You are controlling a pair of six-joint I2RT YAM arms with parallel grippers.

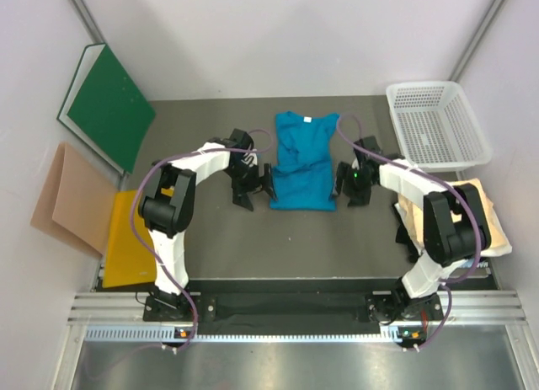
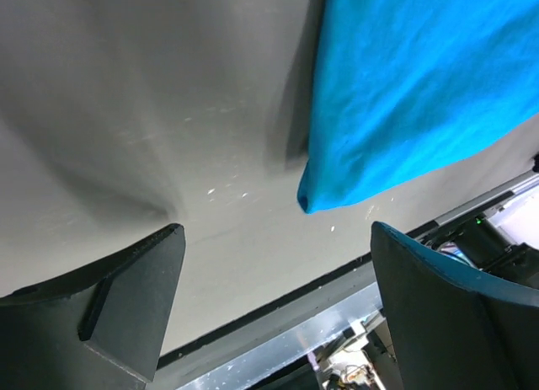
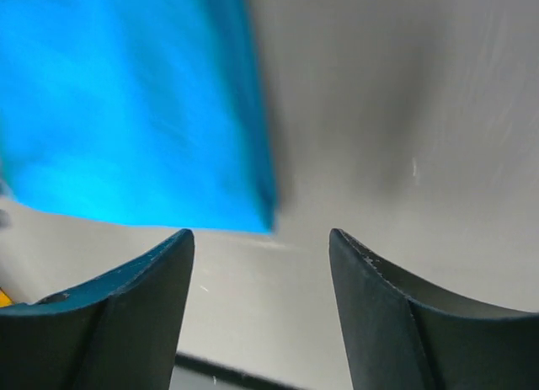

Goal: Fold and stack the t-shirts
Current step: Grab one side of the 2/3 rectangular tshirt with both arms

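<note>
The teal-blue t-shirt (image 1: 303,164) lies on the grey table (image 1: 337,238) in the middle, its sides folded in to a narrow shape, collar at the far end. My left gripper (image 1: 254,190) is open and empty just left of its near left corner, which shows in the left wrist view (image 2: 404,95) beyond my left gripper (image 2: 278,310). My right gripper (image 1: 352,186) is open and empty just right of its near right corner, which shows in the right wrist view (image 3: 126,104) beyond my right gripper (image 3: 261,301). The cream-tan t-shirt (image 1: 488,217) lies at the right, partly under my right arm.
A white mesh basket (image 1: 438,125) stands at the back right. A green board (image 1: 109,104) leans at the back left. A tan-pink paper sheet (image 1: 72,196) and a yellow envelope (image 1: 126,238) lie at the left edge.
</note>
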